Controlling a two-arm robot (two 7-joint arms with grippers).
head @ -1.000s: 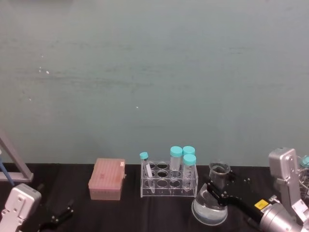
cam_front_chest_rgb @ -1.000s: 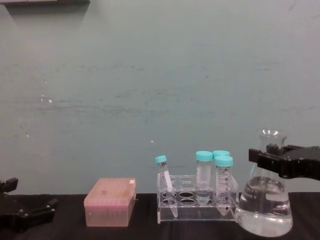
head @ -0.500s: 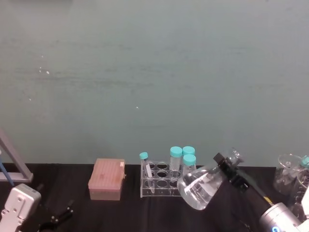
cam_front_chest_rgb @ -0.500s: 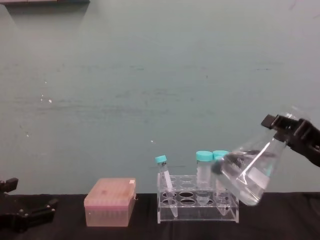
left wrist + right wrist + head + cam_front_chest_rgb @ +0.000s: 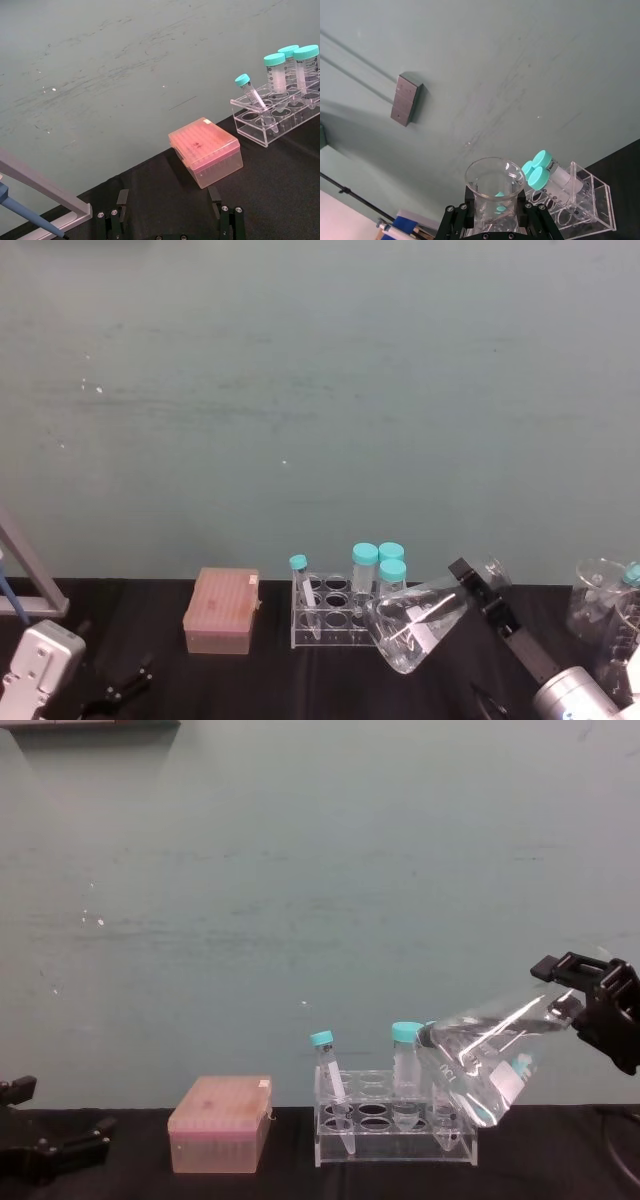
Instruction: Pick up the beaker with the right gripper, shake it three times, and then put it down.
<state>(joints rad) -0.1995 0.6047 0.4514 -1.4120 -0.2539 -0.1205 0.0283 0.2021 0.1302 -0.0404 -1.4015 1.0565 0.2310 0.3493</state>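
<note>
The beaker point(image 5: 482, 1063) is a clear conical flask with liquid, held above the table and tilted steeply, its wide base swung left in front of the tube rack point(image 5: 393, 1127). My right gripper point(image 5: 584, 1003) is shut on its neck, coming in from the right. The head view shows the same beaker point(image 5: 414, 627) held by the right gripper point(image 5: 484, 586), base toward the rack point(image 5: 338, 612). In the right wrist view the flared rim point(image 5: 494, 178) stands between the black fingers point(image 5: 458, 217). My left gripper point(image 5: 170, 222) is parked open low at the left of the table point(image 5: 52, 1150).
A pink translucent box point(image 5: 220, 1122) sits left of the rack, which holds several teal-capped tubes point(image 5: 405, 1058). More glassware point(image 5: 599, 601) stands at the far right. A pipette stand point(image 5: 42, 200) is at the far left. The teal wall rises right behind the black table point(image 5: 270, 680).
The beaker left the table, swung up and tipped with its base to the left. In the last half second it tilted further toward level. The left arm stayed still.
</note>
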